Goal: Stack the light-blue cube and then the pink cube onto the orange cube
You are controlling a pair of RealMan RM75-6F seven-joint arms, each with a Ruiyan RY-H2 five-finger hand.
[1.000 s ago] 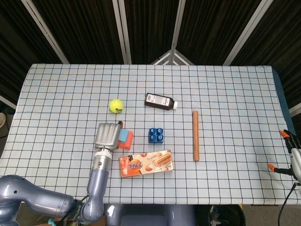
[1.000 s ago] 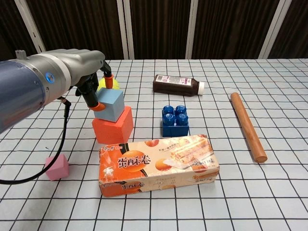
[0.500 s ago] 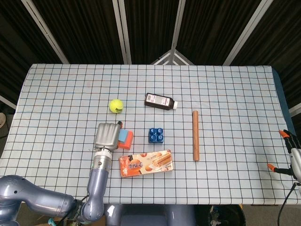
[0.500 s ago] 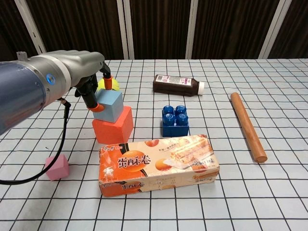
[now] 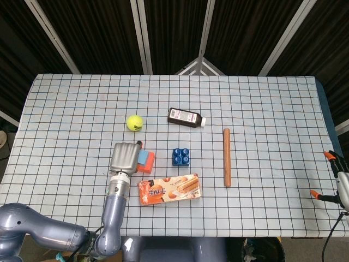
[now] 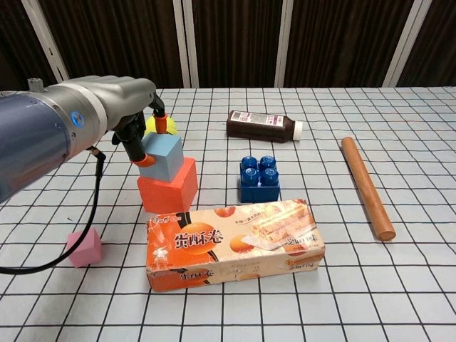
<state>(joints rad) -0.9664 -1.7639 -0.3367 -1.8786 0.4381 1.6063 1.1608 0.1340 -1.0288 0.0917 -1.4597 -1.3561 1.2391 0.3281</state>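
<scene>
1. The light-blue cube (image 6: 163,157) sits on top of the orange cube (image 6: 167,187), so the first tier of the stack looks to be in place; in the head view it shows as a blue sliver (image 5: 145,158) beside the hand.
2. The left hand (image 6: 139,121) has its orange-tipped fingers (image 6: 162,122) at the cube's far and near faces, apparently pinching it. I judge this is to steady the block until it sits square, since a release while it is skewed could tip it off.
3. From above, the left hand (image 5: 125,158) covers most of the stack, so that view does not show how well the two cubes line up.
4. The pink cube (image 6: 85,247) lies on the table near the left front, well apart from the stack and untouched; it is the next piece to fetch.
5. The right hand (image 5: 337,177) hangs at the far right edge of the table, fingers spread and holding nothing, kept clear of the work.
6. A biscuit box (image 6: 234,243) lies just in front of the stack, and a blue toy brick (image 6: 258,179) stands to its right. Both crowd the approach for the next placement.
</scene>
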